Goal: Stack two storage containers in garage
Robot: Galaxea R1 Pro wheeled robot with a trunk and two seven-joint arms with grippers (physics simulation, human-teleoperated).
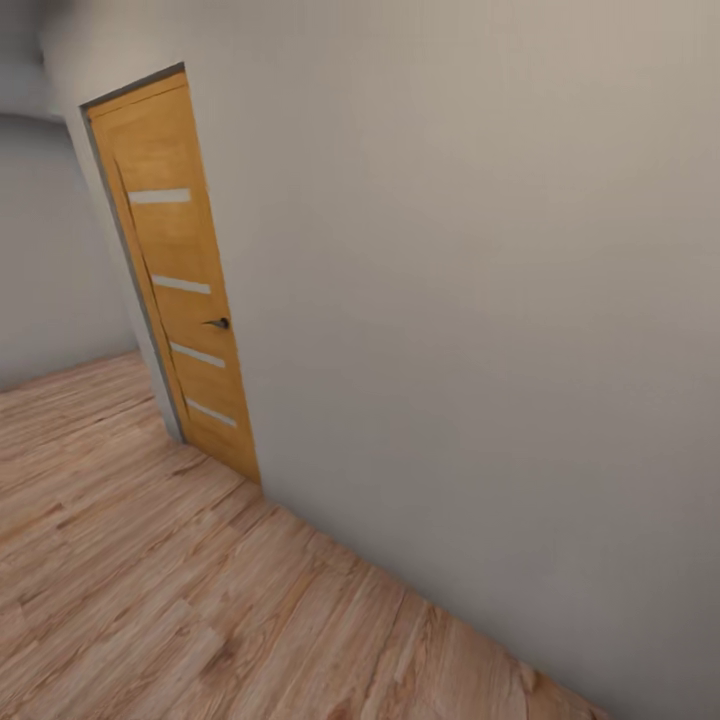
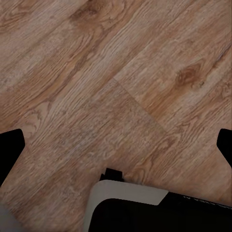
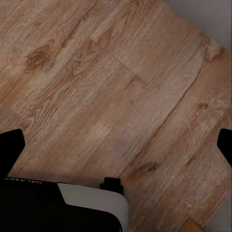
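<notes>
Head view looks down across light wood plank flooring [image 1: 150,590] toward a plain grey-white wall [image 1: 480,300] that runs from the far left to the near right. At the left of that wall stands a closed wooden door [image 1: 175,280] in a warm orange-brown finish, with four narrow pale horizontal strips across its face and a small dark handle [image 1: 219,323] on its right edge. Beyond the door the wall turns a corner, and another pale wall [image 1: 50,260] stands farther back at the far left.

Left wrist view faces down at the same planks, with the left gripper [image 2: 116,145] spread wide: its dark fingertips [image 2: 9,147] sit at opposite edges of the picture with bare floor between them, the jaws released and holding nothing.

Right wrist view shows the right gripper [image 3: 116,145] equally wide apart over the planks, jaws released, near the foot of the wall. Neither orange-red container is anywhere in sight, so their place cannot be told.
</notes>
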